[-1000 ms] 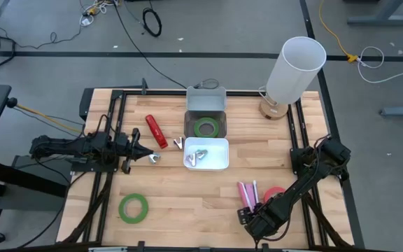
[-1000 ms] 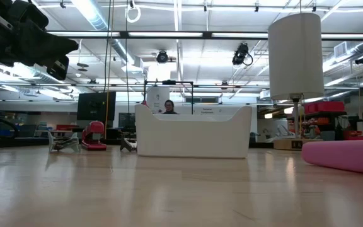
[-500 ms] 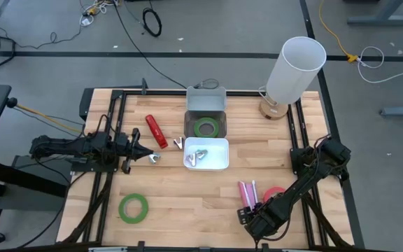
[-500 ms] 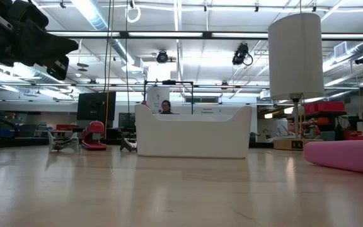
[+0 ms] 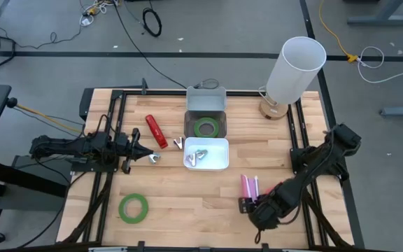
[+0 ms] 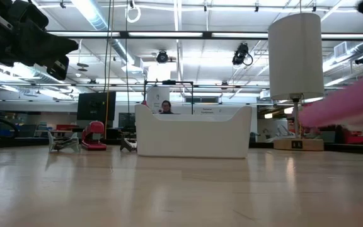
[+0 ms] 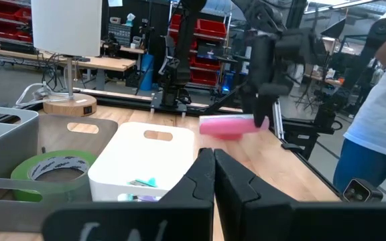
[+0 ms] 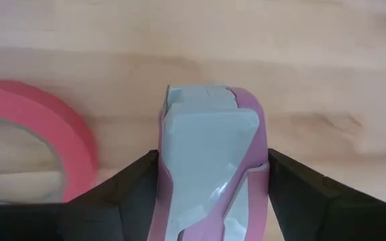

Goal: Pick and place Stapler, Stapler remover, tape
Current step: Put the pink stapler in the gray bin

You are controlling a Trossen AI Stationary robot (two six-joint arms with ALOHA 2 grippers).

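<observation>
My right gripper [image 5: 250, 204] is shut on a pink stapler [image 5: 248, 186] near the table's front right and holds it above the wood. A pink tape roll [image 8: 29, 137] lies flat on the table beside it. A red stapler [image 5: 156, 131] lies at the far left. One staple remover [image 5: 178, 143] rests by the white bin [image 5: 222, 162], another [image 5: 154, 159] just ahead of my shut left gripper [image 5: 145, 153]. One green tape roll [image 5: 206, 128] sits in the grey bin [image 5: 206, 102], another [image 5: 133, 208] lies flat at the front left. My right gripper pinches the pink stapler's two long sides [image 8: 253, 157] between its two fingers, close to the stapler's near end. The fingers come from above, pointing steeply down, one on each side. The stapler [image 7: 228, 126] is lifted clear of the table and sticks out roughly level.
A tall white lamp [image 5: 296, 66] on a wooden base stands at the far right corner. The white bin holds small metal pieces [image 5: 200, 155]. A black frame rail [image 5: 303, 150] runs along the table's right side. A person [image 7: 380, 120] stands beyond the table.
My right gripper has risen with the pink stapler and drifted a little toward the far edge. The stapler, which lay on the wood beside the pink tape, now hangs clear of the table.
</observation>
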